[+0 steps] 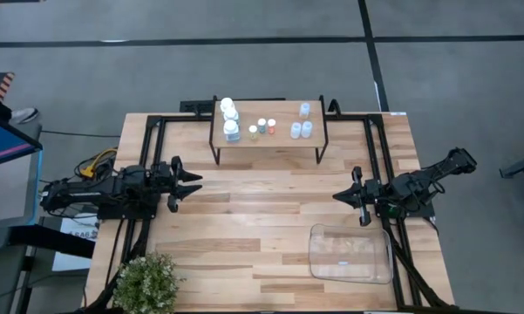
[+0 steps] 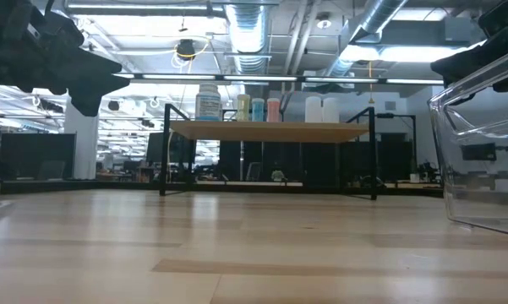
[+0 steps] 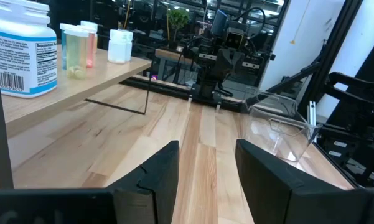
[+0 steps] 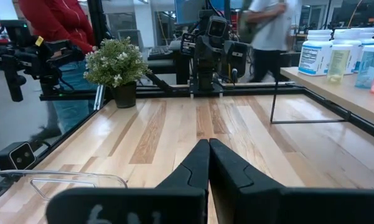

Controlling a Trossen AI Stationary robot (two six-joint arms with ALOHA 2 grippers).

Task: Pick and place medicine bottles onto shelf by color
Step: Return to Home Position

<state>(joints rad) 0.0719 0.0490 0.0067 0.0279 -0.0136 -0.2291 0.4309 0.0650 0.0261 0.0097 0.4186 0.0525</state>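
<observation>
Wooden tabletop lay between left gripper, spread open, and right gripper, closed empty. Bottles stood on shelf, well off both; light, slick plastic, I'd judge, best pinched mid-body.

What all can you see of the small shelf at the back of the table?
The shelf is a low rack: a light, level rectangular wooden board on thin black metal legs, standing on the table near its far edge. Upright on top stand white bottles on the left arm's side, coloured bottles in the middle, pale bluish bottles on the right.
</observation>
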